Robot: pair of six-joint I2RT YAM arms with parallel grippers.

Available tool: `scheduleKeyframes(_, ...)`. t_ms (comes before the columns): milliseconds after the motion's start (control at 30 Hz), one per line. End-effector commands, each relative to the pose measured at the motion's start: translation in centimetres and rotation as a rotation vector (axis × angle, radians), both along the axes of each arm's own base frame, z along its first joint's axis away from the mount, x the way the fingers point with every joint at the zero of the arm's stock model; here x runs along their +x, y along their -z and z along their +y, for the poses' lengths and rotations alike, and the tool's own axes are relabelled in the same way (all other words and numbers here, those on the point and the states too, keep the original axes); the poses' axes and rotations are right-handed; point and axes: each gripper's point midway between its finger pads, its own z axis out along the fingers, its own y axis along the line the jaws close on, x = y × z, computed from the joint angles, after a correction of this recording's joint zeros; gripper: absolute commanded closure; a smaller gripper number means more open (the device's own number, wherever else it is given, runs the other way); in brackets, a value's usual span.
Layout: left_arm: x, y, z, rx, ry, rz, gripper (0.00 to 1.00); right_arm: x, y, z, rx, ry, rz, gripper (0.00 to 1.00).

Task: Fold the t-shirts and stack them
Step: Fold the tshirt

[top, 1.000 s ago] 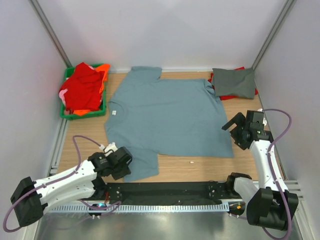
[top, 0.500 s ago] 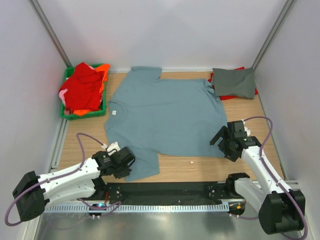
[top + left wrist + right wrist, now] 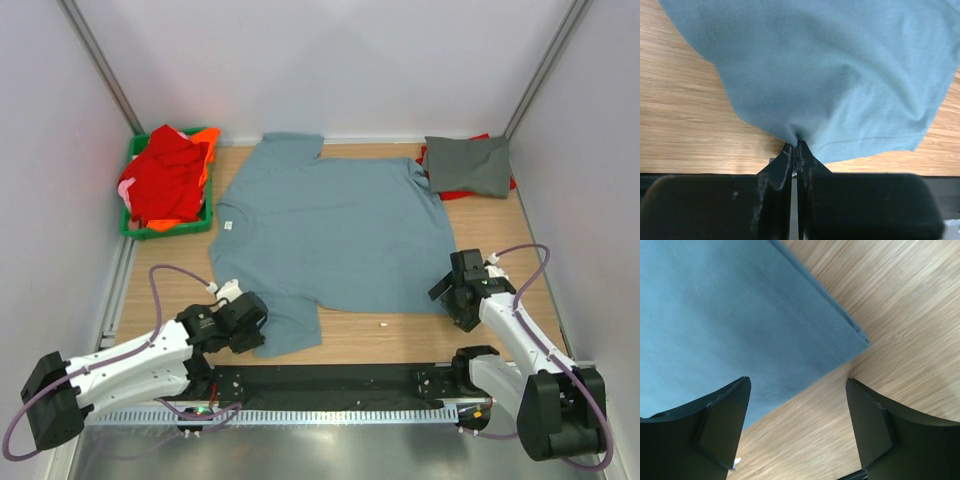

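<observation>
The dusty blue-grey t-shirt [image 3: 335, 235] lies spread flat on the wooden table. My left gripper [image 3: 250, 322] is shut on the near sleeve of this shirt; in the left wrist view its jaws [image 3: 795, 147] pinch the cloth [image 3: 830, 75]. My right gripper [image 3: 452, 292] is open, low over the shirt's near right hem corner [image 3: 860, 340], jaws straddling the shirt's edge. A darker grey folded shirt [image 3: 468, 164] lies on a red one at the back right. Red and orange shirts [image 3: 165, 175] fill the crate.
The green plastic crate [image 3: 205, 222] stands at the back left against the wall. A small white scrap [image 3: 383, 325] lies on the wood near the shirt's front hem. A black rail [image 3: 330, 380] runs along the table's near edge.
My right gripper has swung from beside the table's right edge down and inward to the shirt's near right corner. My left gripper has closed on the sleeve, barely shifting.
</observation>
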Motion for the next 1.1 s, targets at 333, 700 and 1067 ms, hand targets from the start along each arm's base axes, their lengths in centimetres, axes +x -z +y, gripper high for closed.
scheduleKeyframes(333,0.0,-1.6,1.3,0.011,-0.013,-0.043,1.00,1.1,0.7,-1.5,-0.041,0.087,-0.070,0.52)
scheduleKeyframes(700,-0.7,-4.0,1.1,-0.052,-0.009,-0.037,1.00,2.0,-0.9,0.8,0.068,-0.006,-0.149,0.99)
scheduleKeyframes(1067,-2.8,-9.6,5.0,-0.059,-0.048,-0.060,1.00,0.7,-7.4,3.5,0.198,-0.129,-0.220,0.99)
